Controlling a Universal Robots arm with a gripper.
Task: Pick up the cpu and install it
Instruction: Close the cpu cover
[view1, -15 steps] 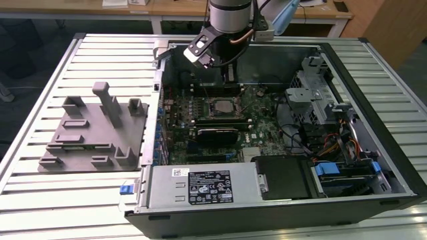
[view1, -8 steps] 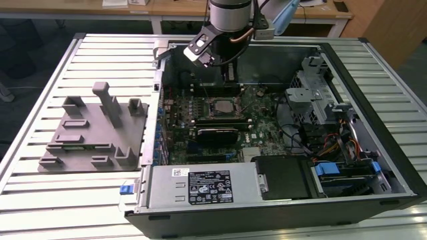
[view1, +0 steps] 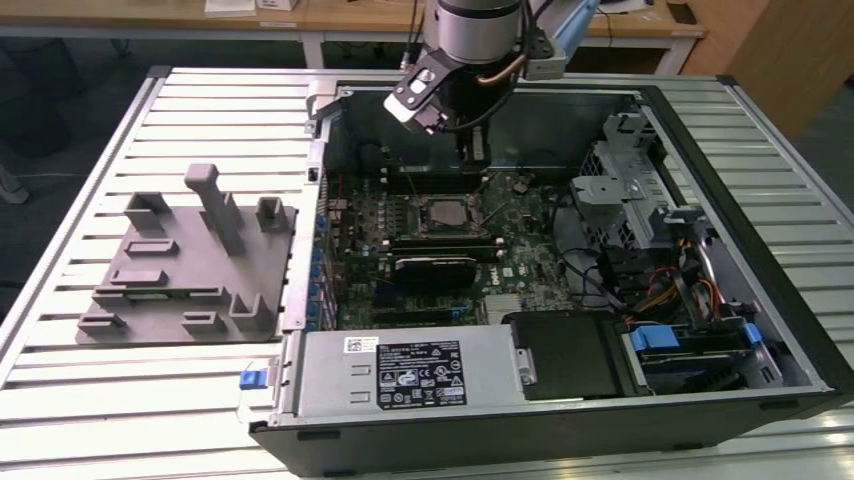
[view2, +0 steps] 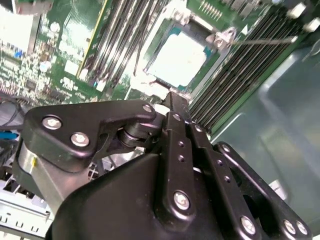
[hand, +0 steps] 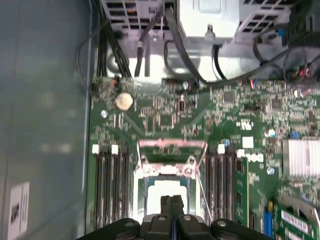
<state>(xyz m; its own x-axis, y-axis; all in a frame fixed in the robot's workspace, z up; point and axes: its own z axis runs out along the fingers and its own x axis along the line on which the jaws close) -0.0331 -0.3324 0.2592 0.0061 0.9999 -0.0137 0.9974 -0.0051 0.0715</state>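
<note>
The gripper (hand: 172, 204), its tips pressed together and empty, hangs close over the cpu (hand: 167, 191). The cpu is a silvery square lying flat near the middle of the motherboard (hand: 235, 115).

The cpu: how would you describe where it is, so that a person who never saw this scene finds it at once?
Start at the open computer case on the slatted table, then find the green motherboard inside it. In the square socket frame between the rows of long memory slots lies the cpu: the only flat, plain silvery square there.
</note>
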